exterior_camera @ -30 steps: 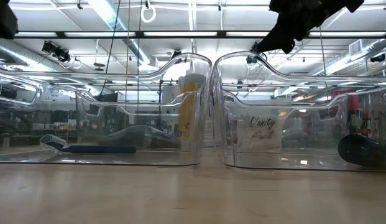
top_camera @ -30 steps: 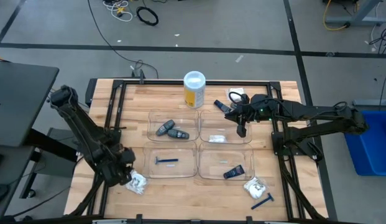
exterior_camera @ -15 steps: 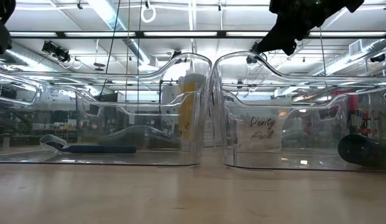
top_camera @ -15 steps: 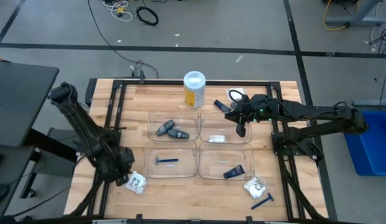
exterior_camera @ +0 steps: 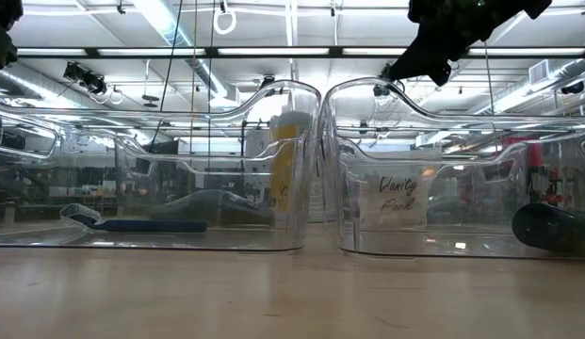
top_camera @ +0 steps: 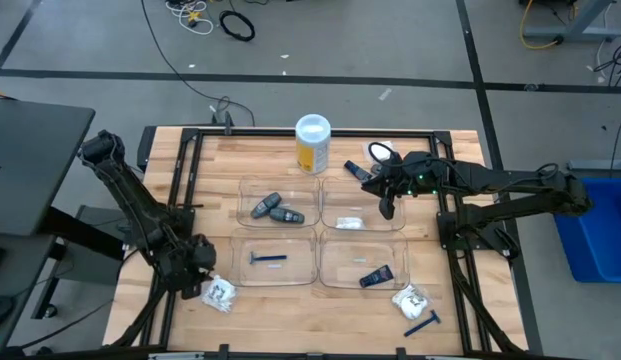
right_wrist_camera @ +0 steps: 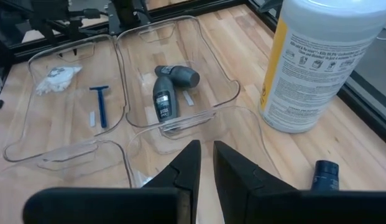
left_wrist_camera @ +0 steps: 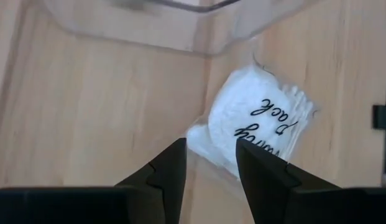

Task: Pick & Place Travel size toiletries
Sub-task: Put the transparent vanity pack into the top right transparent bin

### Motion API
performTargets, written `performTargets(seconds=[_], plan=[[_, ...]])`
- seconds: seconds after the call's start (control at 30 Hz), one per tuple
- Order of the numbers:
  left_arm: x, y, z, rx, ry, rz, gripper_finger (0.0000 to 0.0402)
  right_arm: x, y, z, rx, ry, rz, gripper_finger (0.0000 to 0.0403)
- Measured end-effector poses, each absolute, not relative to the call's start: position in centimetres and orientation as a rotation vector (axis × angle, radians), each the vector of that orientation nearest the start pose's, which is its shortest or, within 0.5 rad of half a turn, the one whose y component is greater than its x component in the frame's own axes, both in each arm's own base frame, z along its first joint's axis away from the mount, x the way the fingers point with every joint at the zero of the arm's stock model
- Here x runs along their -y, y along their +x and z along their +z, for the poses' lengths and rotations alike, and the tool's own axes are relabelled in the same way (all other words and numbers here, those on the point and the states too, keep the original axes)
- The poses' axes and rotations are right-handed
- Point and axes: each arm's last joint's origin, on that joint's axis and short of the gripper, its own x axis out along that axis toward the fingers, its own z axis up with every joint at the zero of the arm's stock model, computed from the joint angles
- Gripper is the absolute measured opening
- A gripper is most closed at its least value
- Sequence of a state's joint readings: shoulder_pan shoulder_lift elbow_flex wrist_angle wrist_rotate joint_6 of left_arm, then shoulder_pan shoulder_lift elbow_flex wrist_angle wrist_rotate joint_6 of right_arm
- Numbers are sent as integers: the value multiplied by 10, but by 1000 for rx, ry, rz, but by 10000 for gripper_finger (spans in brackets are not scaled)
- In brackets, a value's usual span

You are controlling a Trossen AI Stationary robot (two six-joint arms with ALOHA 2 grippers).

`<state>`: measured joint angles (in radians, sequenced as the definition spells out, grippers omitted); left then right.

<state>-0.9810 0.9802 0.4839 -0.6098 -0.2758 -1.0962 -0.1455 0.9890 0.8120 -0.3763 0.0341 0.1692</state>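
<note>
Four trays [top_camera: 239, 186], clear plastic, in a two-by-two block on a pale wood table [top_camera: 290, 312] edged by a black frame [top_camera: 260, 130].

Far left tray: two grey sticks [top_camera: 275, 210]. Far right tray: a white packet [top_camera: 350, 222]. Near left tray: a blue razor [top_camera: 267, 259]. Near right tray: a dark blue tube [top_camera: 375, 277].

Loose on the wood: a lettered packet [top_camera: 222, 293] at the near left, just outside the trays; another packet [top_camera: 410, 298] and another razor [top_camera: 422, 323] at the near right corner; a second tube [top_camera: 352, 168] beside the yellow canister [top_camera: 312, 145] at the far edge.

Left gripper [left_wrist_camera: 210, 146] low over the wood by the lettered packet, fingers [left_wrist_camera: 171, 165] spread, the packet's edge showing in the gap.

Right gripper [top_camera: 387, 208] up above the far right tray, fingers [right_wrist_camera: 188, 163] almost pressed together, pinching nothing.

Around the table: grey floor [top_camera: 390, 50] with dark lines, coiled cables [top_camera: 237, 25], a blue bin [top_camera: 590, 235] on the right. At table height, long ceiling lights [exterior_camera: 273, 52] beyond the tray walls.
</note>
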Motion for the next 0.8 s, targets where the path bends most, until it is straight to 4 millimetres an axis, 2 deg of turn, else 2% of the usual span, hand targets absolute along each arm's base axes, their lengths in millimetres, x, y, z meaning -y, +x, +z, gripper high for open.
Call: performTargets(seconds=[0.1,0.2,0.27,0.53,0.8], plan=[[128,96,174,-1075,-272,-84,147,31,207,289,-537,201,-223,48],[131,97,175,-1058,-347,-68,146,31,207,289,-537,201,-223,49],[131,98,175,-1046,-334,-66,146,31,207,289,-537,201,-224,50],[124,93,159,-1064,-291,-41,146,32,206,289,-536,190,-251,50],[123,91,141,-1078,-404,-79,146,32,206,289,-536,187,-250,50]])
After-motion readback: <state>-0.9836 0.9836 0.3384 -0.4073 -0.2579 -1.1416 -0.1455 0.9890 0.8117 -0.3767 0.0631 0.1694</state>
